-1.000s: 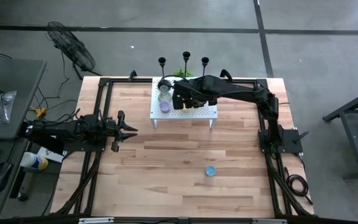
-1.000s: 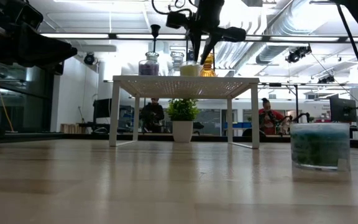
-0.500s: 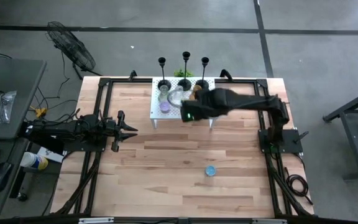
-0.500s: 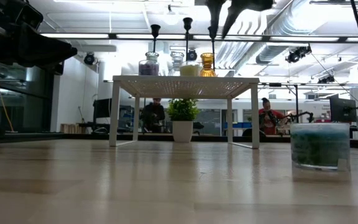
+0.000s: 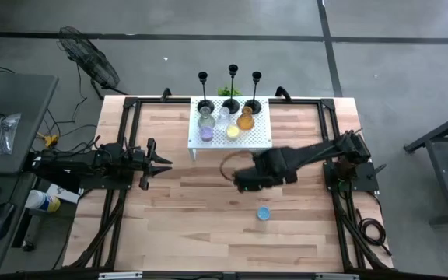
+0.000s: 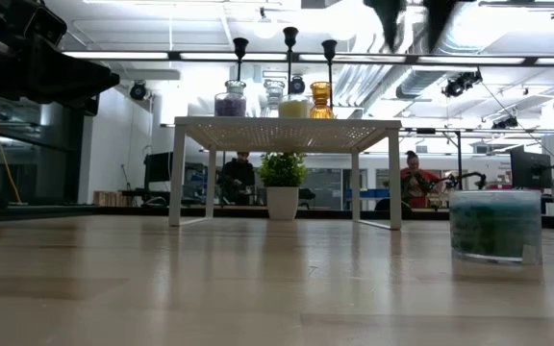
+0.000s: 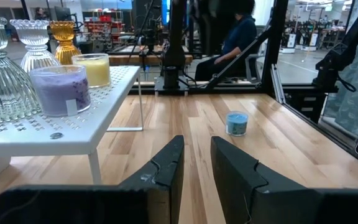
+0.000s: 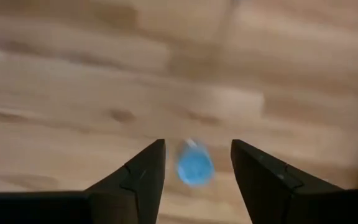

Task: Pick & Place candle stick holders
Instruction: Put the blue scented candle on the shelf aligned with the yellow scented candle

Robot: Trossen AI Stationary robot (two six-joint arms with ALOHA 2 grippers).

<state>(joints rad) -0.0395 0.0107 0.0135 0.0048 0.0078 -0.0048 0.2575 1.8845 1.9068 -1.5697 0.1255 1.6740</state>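
My right gripper is hanging open above the blue votive cup.
The cup is standing on the wooden table, apart from the white shelf; my left gripper is waiting, fingers slightly apart.

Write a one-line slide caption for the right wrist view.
Open right gripper hangs above the wooden table, blue votive cup showing between its fingers.

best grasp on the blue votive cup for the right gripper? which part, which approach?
Grip the blue votive cup across its round side wall, coming straight down from above. It stands upright and alone on the bare table, so either finger has room. The right gripper is open and looks down on it.
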